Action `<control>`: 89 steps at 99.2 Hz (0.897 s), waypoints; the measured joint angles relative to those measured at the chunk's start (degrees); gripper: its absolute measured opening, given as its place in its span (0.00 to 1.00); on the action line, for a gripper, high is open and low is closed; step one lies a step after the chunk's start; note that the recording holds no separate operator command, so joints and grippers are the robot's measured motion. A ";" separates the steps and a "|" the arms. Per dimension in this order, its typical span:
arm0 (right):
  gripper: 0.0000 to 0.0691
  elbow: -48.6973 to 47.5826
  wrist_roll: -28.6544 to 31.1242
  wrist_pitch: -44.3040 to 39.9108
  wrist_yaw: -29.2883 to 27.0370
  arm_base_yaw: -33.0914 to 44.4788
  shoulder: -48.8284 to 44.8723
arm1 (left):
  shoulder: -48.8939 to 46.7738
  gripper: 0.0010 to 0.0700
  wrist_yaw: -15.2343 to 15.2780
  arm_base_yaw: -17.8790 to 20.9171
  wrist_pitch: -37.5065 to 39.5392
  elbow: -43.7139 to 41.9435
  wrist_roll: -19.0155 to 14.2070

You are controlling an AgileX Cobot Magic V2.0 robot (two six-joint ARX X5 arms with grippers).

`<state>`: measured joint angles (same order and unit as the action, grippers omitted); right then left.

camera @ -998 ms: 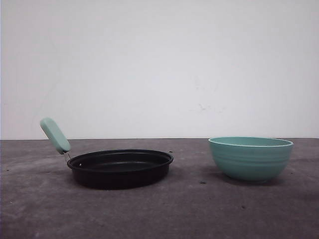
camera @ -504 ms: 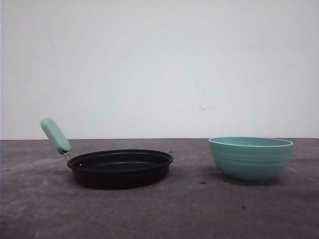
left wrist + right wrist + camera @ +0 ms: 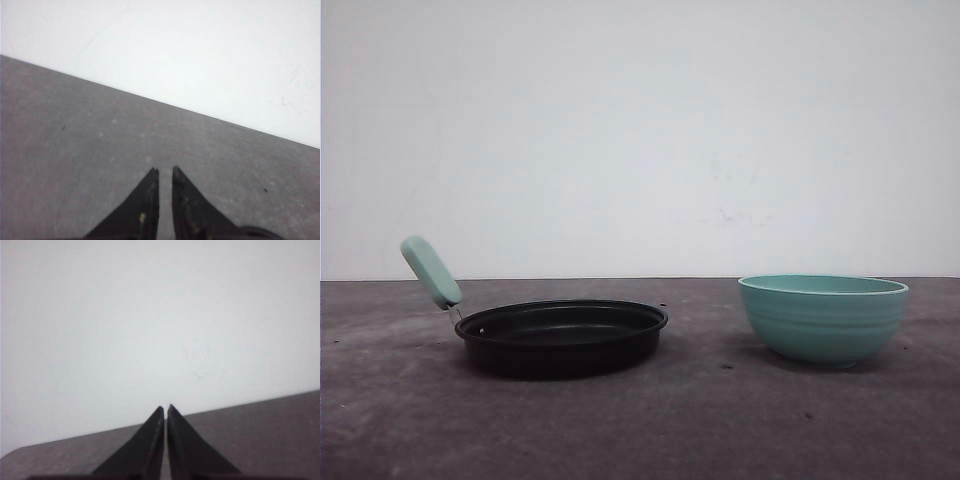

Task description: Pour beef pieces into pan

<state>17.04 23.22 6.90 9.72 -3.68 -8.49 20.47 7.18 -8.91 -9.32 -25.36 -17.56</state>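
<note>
- Front view: the pan (image 3: 562, 338) lies on the grey counter (image 3: 650, 430) at about 8 o'clock from the middle of the picture, with its mint-green handle (image 3: 431, 271) rising toward 10 o'clock. The ribbed mint-green bowl (image 3: 823, 317) stands at about 4 o'clock, well apart from the pan. The camera looks low, so I cannot see inside the bowl, and I cannot tell from here where the beef pieces are. I suppose they are in the bowl, because the pan looks empty as far as its inside is seen.
- My judgement is that the task is at its very first step: nothing is grasped and nothing is poured. The next move calls for one arm to reach the bowl, take it by the rim, carry it over the pan and tilt it.
- Left wrist view: the left gripper (image 3: 165, 172) has its jaws almost together, with only a thin slit between the tips. It holds nothing and hangs over bare counter.
- Right wrist view: the right gripper (image 3: 165, 408) has its jaws together, nearly touching at the tips. It holds nothing and points at the white wall (image 3: 150, 315) behind the counter edge.
</note>
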 joint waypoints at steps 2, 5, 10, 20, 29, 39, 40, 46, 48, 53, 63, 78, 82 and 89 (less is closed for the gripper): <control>0.01 1.31 0.00 -0.31 0.50 0.00 -1.36 | 2.10 0.02 -0.42 0.00 -0.15 -2.03 0.22; 0.01 3.21 0.00 -0.81 1.16 0.00 -3.26 | 5.16 0.02 -1.27 0.00 -0.55 -4.87 0.42; 0.01 6.91 -0.02 -2.54 2.03 0.00 -6.60 | 10.10 0.02 -2.80 0.00 -1.20 -10.03 0.63; 0.01 15.87 -0.15 -8.31 2.29 0.00 -13.64 | 19.04 0.02 -5.95 0.00 -2.27 -19.85 1.03; 0.01 23.82 -0.94 -14.88 2.38 0.00 -19.15 | 23.82 0.02 -9.29 0.00 -3.78 -25.79 0.79; 0.01 31.12 -3.78 -22.43 3.82 0.00 -24.11 | 26.25 0.06 -13.31 0.00 -4.59 -28.89 -0.83; 0.01 31.71 -4.09 -23.10 3.96 0.00 -24.52 | 26.36 0.08 -13.66 0.00 -4.55 -29.00 -1.09; 0.04 34.45 -5.90 -26.18 5.20 0.00 -26.62 | 26.73 0.27 -14.53 0.00 -5.18 -29.05 -2.78; 0.08 35.12 -6.40 -26.93 5.38 0.00 -27.17 | 26.82 0.36 -14.60 0.00 -5.64 -29.05 -3.30; 0.24 36.13 -7.15 -27.76 5.90 0.00 -28.24 | 27.10 0.58 -14.62 0.00 -6.71 -29.03 -4.66; 0.66 36.39 -7.63 -28.55 6.80 0.00 -29.79 | 27.43 0.90 -15.06 0.00 -9.55 -29.03 -6.23; 0.93 36.41 -7.78 -31.76 6.82 0.00 -33.73 | 28.28 0.99 -16.46 0.00 -13.84 -29.00 -7.39; 0.99 36.41 -7.78 -32.96 6.88 0.00 -35.08 | 28.94 0.99 -17.18 0.00 -14.21 -28.94 -7.63; 0.99 36.41 -7.30 -35.21 7.34 0.00 -38.10 | 30.56 0.99 -19.96 0.02 -13.81 -27.98 -8.37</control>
<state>53.45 15.92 -28.32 17.06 -3.68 -46.59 51.03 -12.78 -8.88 -23.14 -53.34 -25.93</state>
